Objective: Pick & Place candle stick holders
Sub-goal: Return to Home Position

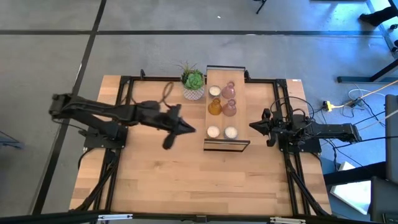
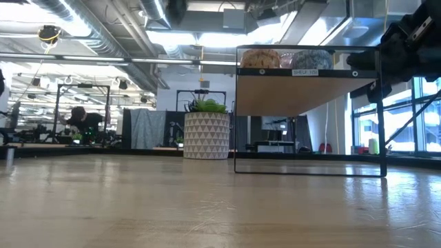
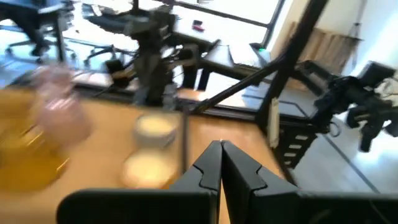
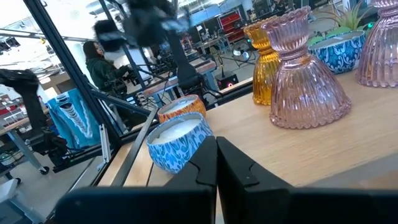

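Two pale pink glass holders (image 1: 229,89) (image 1: 229,108) and one amber holder (image 1: 214,107) stand upright on their wide bases on a raised wooden shelf (image 1: 239,109). In the right wrist view a pink holder (image 4: 305,74) stands in front of the amber one (image 4: 267,56), and the other pink one (image 4: 382,43) shows at the edge. My left gripper (image 1: 188,129) is shut and empty, just left of the shelf, above table height. My right gripper (image 1: 251,126) is shut and empty at the shelf's right edge. In their wrist views both show their fingers closed, the left (image 3: 221,149) and the right (image 4: 216,146).
Small candle tins (image 1: 213,131) (image 1: 231,132) (image 1: 214,91) share the shelf with the holders. A green plant in a white pot (image 1: 193,82) stands at the shelf's far left corner. The shelf stands on thin black legs (image 2: 380,138). A person (image 4: 99,62) shows in the room beyond the table.
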